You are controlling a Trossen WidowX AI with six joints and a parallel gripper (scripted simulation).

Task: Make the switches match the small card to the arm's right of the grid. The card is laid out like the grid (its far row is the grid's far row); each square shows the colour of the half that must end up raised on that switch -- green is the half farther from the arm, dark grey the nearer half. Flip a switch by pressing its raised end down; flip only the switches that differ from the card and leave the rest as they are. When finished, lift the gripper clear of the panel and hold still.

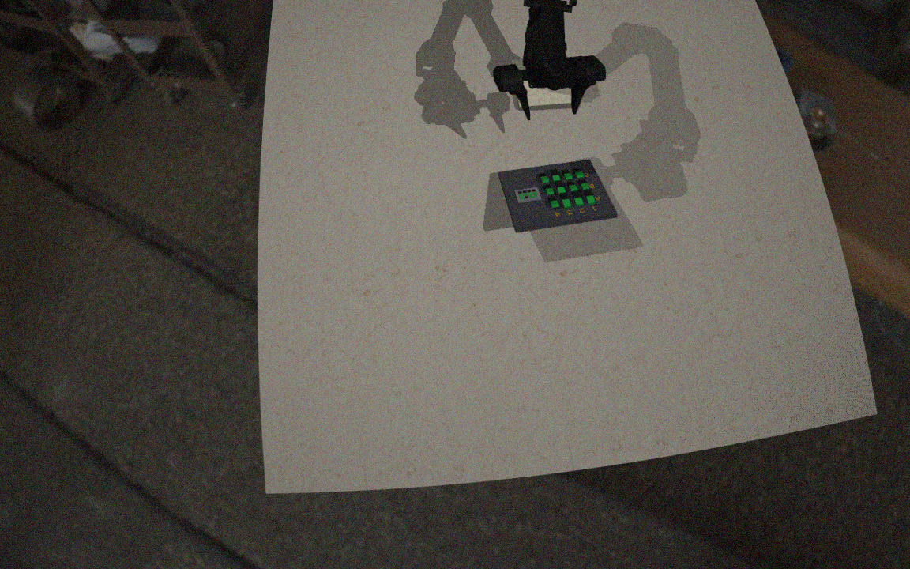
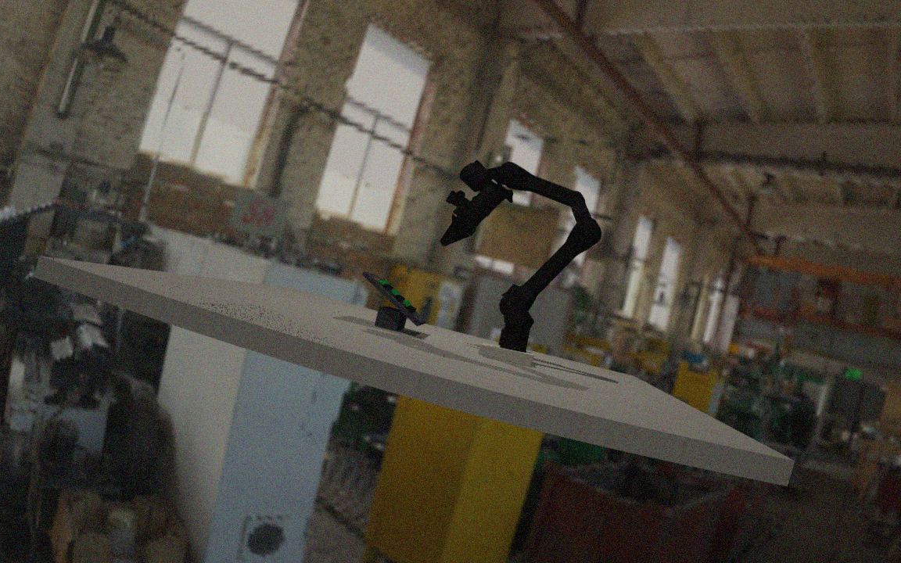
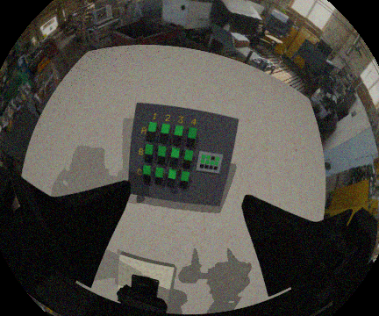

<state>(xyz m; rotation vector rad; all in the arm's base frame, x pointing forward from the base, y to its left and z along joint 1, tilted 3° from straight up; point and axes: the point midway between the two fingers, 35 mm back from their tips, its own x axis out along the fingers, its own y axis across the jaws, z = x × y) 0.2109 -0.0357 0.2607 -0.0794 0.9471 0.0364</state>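
A dark tilted panel bears switches in rows A, B, C and columns 1 to 4. Row A is far from the arm. Each switch, such as B3, shows a green far half and a dark near half; which half is raised is too small to tell surely. The small card appears to show green in its far row except a dark third square, green across its middle row, and dark across its near row. My gripper is open and empty, above and arm-side of the panel, touching nothing.
The panel stands on a dark block on the pale table. The arm's pale base plate is on the near side of the panel. Shadows of the arm and panel fall on the table.
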